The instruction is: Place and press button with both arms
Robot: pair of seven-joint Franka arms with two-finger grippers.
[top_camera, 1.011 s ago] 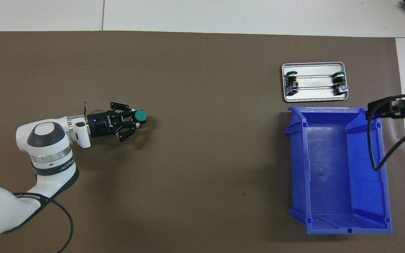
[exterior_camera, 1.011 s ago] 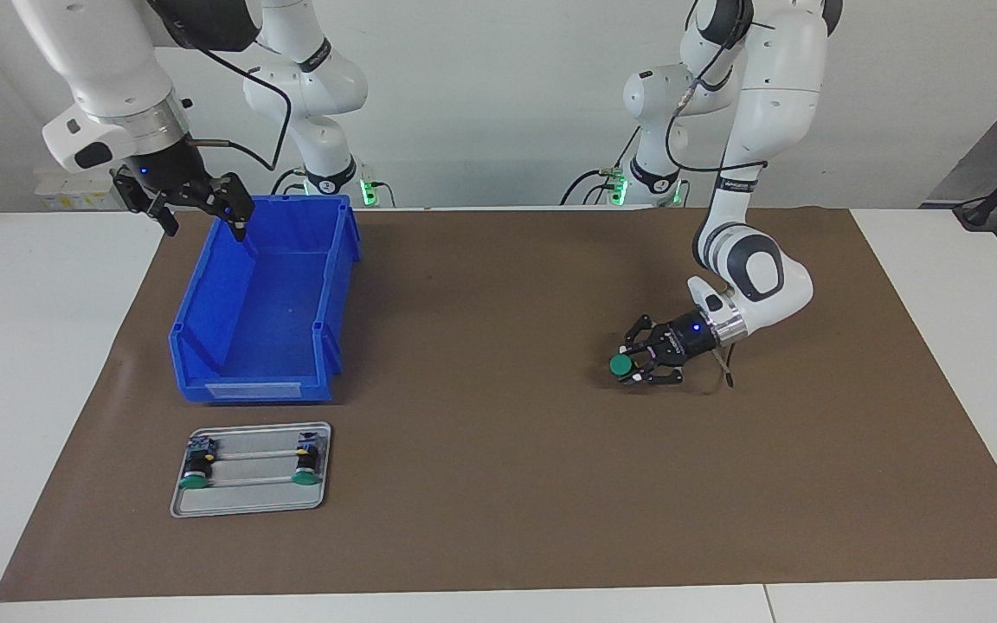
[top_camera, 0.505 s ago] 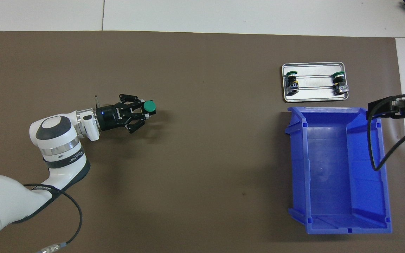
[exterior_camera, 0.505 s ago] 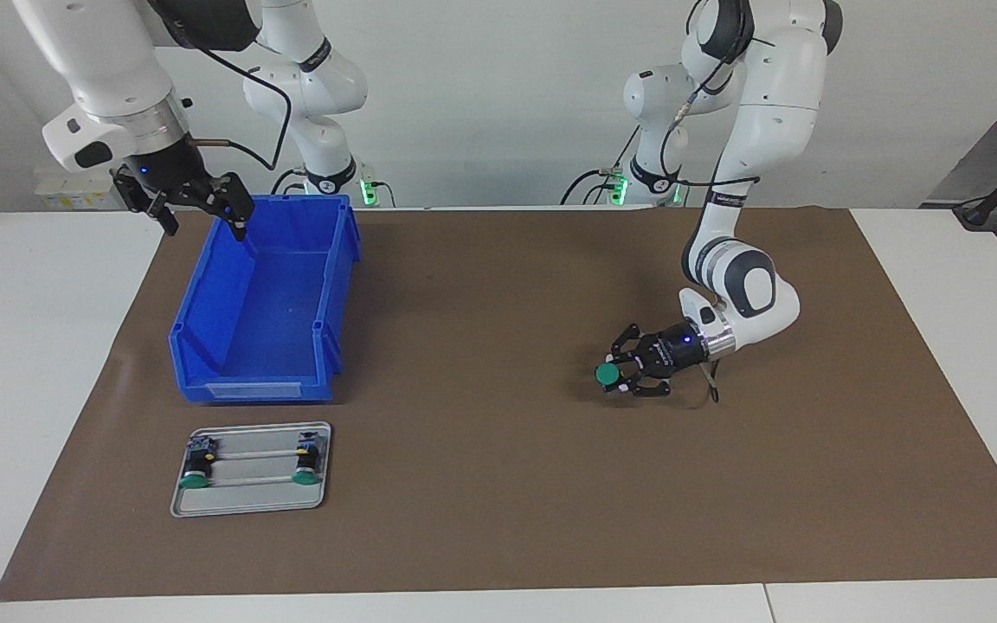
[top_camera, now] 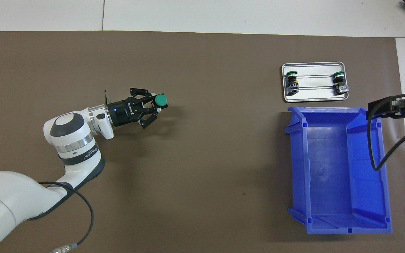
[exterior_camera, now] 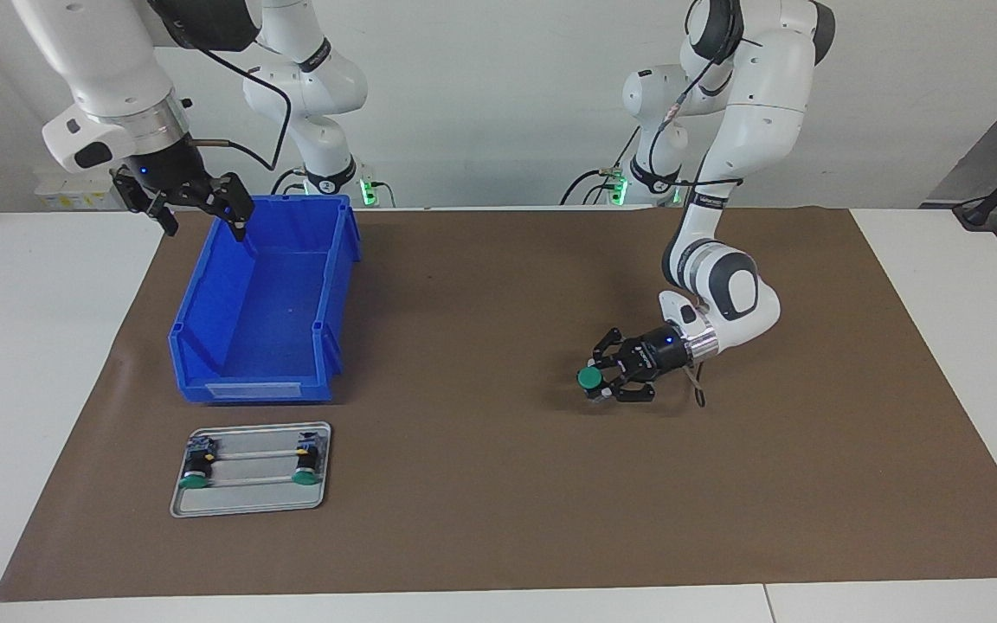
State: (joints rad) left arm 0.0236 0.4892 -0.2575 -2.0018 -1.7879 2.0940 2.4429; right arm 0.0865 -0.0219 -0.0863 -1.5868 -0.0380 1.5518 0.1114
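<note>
The left gripper (exterior_camera: 595, 383) pinches the green push-button (exterior_camera: 588, 378) low over the brown mat (exterior_camera: 498, 519), right of centre in the facing view and left of centre in the overhead view, where the gripper (top_camera: 156, 105) reaches out nearly level with the mat. The fingers close on the short black body under the cap, so the round green cap (top_camera: 160, 100) stays clear and faces upward. The button is held clear of the mat.

The button looks small, light and rigid, a hard plastic part. The cap is smooth and is the moving part, so it is a poor place to grip: squeezing there could slip or press the switch. The squarish body below it looks like the sound hold, as taken now. Being short with a wide cap, it may tip when set down unless lowered flat on its base. Pressing then needs a straight push on the cap's middle while the body is steadied.

The right gripper (exterior_camera: 191, 203) waits at the upper left of the facing view, high over the tray end of the blue bin (exterior_camera: 260, 303), its fingers spread wide and holding nothing. At the lower left of that view, a metal tray (exterior_camera: 249, 502) carries two more buttons (exterior_camera: 196, 472) (exterior_camera: 306, 467) lying on their sides at its two ends.
</note>
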